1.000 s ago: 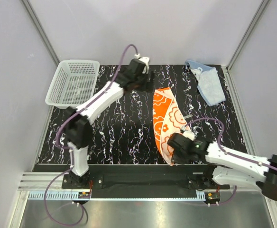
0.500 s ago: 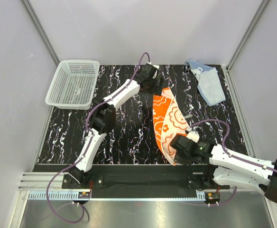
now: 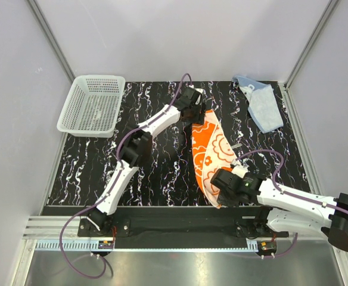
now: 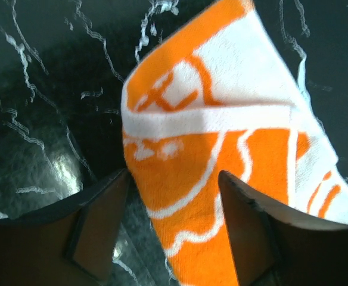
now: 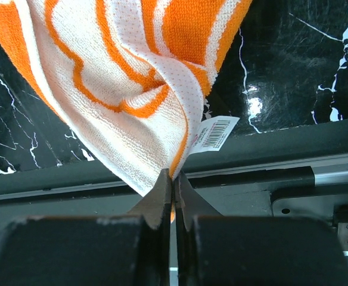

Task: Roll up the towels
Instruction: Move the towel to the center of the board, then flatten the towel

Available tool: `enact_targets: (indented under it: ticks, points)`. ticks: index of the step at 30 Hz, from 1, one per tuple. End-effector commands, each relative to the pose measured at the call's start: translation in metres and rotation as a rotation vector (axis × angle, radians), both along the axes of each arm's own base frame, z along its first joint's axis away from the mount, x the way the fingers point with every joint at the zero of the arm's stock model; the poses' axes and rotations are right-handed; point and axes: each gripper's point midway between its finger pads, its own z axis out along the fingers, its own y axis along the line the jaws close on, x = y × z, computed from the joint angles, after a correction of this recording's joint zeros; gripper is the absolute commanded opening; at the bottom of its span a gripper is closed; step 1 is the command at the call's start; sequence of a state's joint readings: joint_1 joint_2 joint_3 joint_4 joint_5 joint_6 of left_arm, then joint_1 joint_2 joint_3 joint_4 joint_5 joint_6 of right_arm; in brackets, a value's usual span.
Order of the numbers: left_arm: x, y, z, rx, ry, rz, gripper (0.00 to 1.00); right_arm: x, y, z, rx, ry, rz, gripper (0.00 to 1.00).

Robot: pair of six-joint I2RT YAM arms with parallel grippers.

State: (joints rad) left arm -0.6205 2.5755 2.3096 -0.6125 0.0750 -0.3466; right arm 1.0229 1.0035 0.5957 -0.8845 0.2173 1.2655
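The orange towel (image 3: 213, 149) with white cartoon prints lies stretched lengthwise on the black marbled table, slightly twisted. My left gripper (image 3: 199, 113) is at its far end. In the left wrist view the left gripper (image 4: 173, 176) stands open, and the towel's (image 4: 221, 119) far corner lies between the fingers without being pinched. My right gripper (image 3: 217, 193) is at the near end. In the right wrist view the right gripper (image 5: 174, 176) is shut on the towel's (image 5: 132, 77) near corner, beside a barcode tag (image 5: 214, 132). The light blue towel (image 3: 263, 107) lies crumpled at the back right.
A white mesh basket (image 3: 93, 104) stands at the table's back left corner. The near table edge and a metal rail (image 5: 335, 173) run just below the right gripper. Grey walls close in the sides and back.
My left arm has come down to the orange towel's far end, and its jaws have narrowed a little. The right gripper has kept hold of the near corner.
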Motion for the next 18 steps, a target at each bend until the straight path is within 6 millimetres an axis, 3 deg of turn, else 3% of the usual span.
enact_targets:
  ticks: [1,5,6,7,9,10,12,13,14,15,16,17,18]
  points:
    - [0.013,-0.019,0.021,-0.078,-0.059,-0.018,0.63,0.006,0.005,0.01,0.028,-0.033,-0.012,0.0]
    - [0.018,-0.015,0.02,-0.082,-0.063,-0.015,0.29,0.005,0.001,0.01,0.023,-0.031,-0.021,0.0]
    - [0.019,-0.013,0.022,-0.082,-0.063,-0.012,0.07,0.004,0.001,0.009,0.019,-0.028,-0.023,0.0]
    - [0.019,-0.01,0.024,-0.081,-0.06,-0.006,0.0,0.005,0.001,0.01,0.021,-0.031,-0.022,0.0]
    - [0.016,-0.002,0.022,-0.09,-0.032,0.0,0.0,0.005,0.001,0.011,0.02,-0.032,-0.021,0.0]
    - [0.016,0.002,0.043,-0.113,-0.044,0.01,0.0,0.005,0.001,0.012,0.017,-0.034,-0.022,0.0]
    - [0.006,0.023,0.04,-0.112,-0.002,0.035,0.0,0.007,0.001,0.014,0.009,-0.039,-0.018,0.0]
    - [0.002,0.031,0.087,-0.163,-0.051,0.053,0.0,0.009,-0.001,0.015,-0.002,-0.049,-0.017,0.0]
    - [0.006,0.044,0.103,-0.192,-0.084,0.078,0.0,0.01,-0.002,0.019,-0.009,-0.053,-0.015,0.0]
    - [-0.015,0.064,0.083,-0.163,-0.03,0.102,0.0,0.011,-0.003,0.019,-0.024,-0.054,-0.018,0.0]
    - [-0.021,0.075,0.094,-0.176,-0.04,0.129,0.0,0.013,-0.006,0.02,-0.042,-0.066,-0.022,0.0]
    - [-0.025,0.097,0.132,-0.208,-0.108,0.169,0.0,0.015,-0.008,0.023,-0.056,-0.071,-0.026,0.0]
    - [-0.044,0.116,0.11,-0.173,-0.056,0.201,0.0,0.015,-0.009,0.023,-0.071,-0.071,-0.025,0.0]
